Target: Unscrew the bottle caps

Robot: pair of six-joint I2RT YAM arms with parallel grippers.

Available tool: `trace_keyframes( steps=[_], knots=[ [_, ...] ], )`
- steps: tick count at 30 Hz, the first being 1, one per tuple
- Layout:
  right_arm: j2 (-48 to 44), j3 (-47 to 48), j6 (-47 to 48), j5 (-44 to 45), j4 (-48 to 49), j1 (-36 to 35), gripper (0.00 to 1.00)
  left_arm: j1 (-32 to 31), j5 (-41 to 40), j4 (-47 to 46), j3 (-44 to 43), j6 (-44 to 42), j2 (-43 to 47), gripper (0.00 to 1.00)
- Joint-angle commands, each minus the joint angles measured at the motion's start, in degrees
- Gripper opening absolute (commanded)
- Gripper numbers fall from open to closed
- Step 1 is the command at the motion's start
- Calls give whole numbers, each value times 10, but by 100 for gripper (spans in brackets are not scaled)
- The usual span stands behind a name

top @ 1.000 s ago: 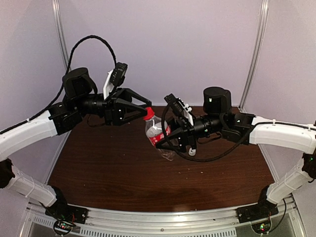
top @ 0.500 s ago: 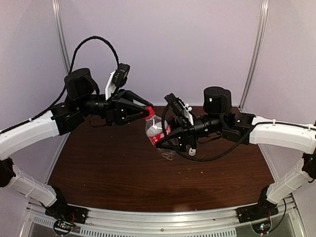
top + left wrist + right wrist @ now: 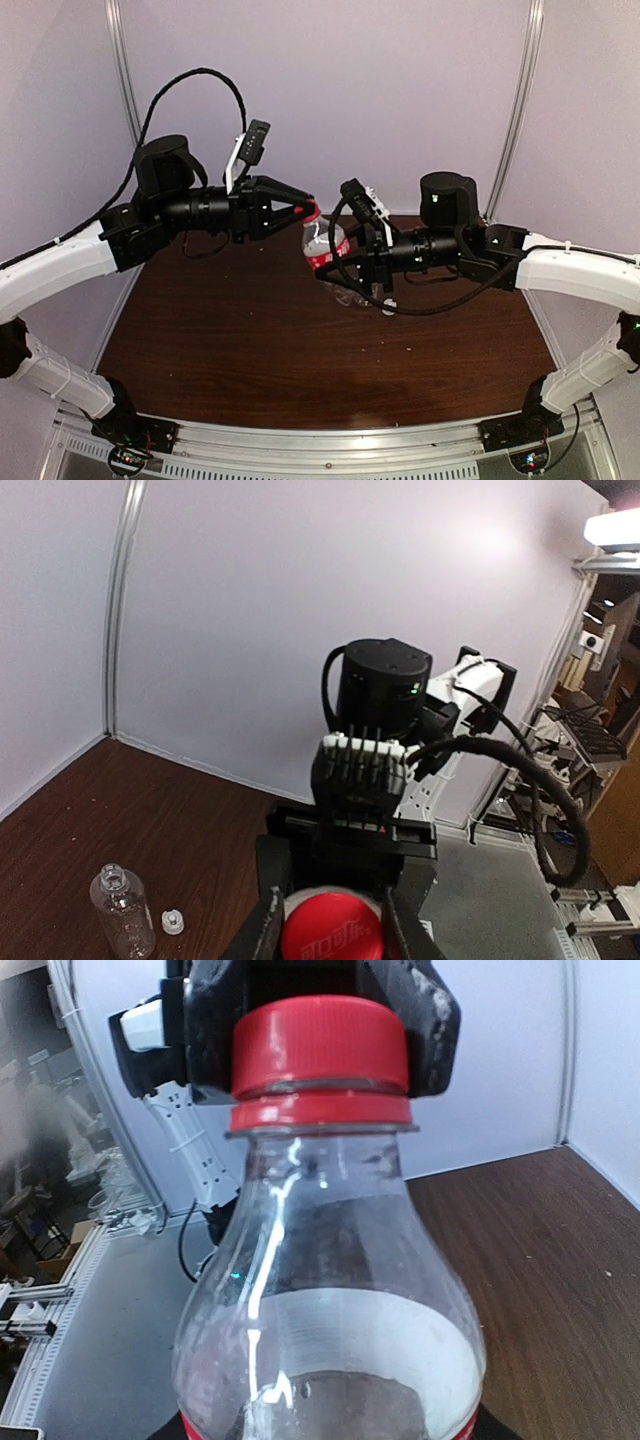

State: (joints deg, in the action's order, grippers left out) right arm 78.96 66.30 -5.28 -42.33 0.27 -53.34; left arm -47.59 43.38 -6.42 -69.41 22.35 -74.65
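The shorter clear bottle [image 3: 322,243] with a red label band is held in the air over the table's middle by my right gripper [image 3: 330,262], which is shut around its body. In the right wrist view the bottle [image 3: 330,1300] fills the frame, and its red cap [image 3: 320,1060] sits on the neck. My left gripper [image 3: 307,211] reaches in from the left and is shut on the red cap [image 3: 330,932], with its fingers [image 3: 262,925] pressed against both sides. The taller unlabelled bottle [image 3: 122,912] stands open on the table, and its white cap [image 3: 173,920] lies beside it.
The brown table [image 3: 220,330] is walled by white panels at the back and sides. The open bottle [image 3: 346,295] and its white cap [image 3: 388,307] sit under the right gripper. The right arm's cable loops below its wrist.
My left gripper has moved right and closed onto the red cap. My right gripper has shifted the bottle slightly and turned it.
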Motion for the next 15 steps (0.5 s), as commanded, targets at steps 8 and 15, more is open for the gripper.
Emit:
trace_keyframes(
  steps=[8, 15],
  knots=[
    [-11, 10, -4, 268, -26, 0, 32, -106, -476, 151, -80, 104, -4, 0],
    [-12, 7, -3, 271, -27, 0, 32, -112, -504, 152, -76, 102, -5, 8]
  ],
)
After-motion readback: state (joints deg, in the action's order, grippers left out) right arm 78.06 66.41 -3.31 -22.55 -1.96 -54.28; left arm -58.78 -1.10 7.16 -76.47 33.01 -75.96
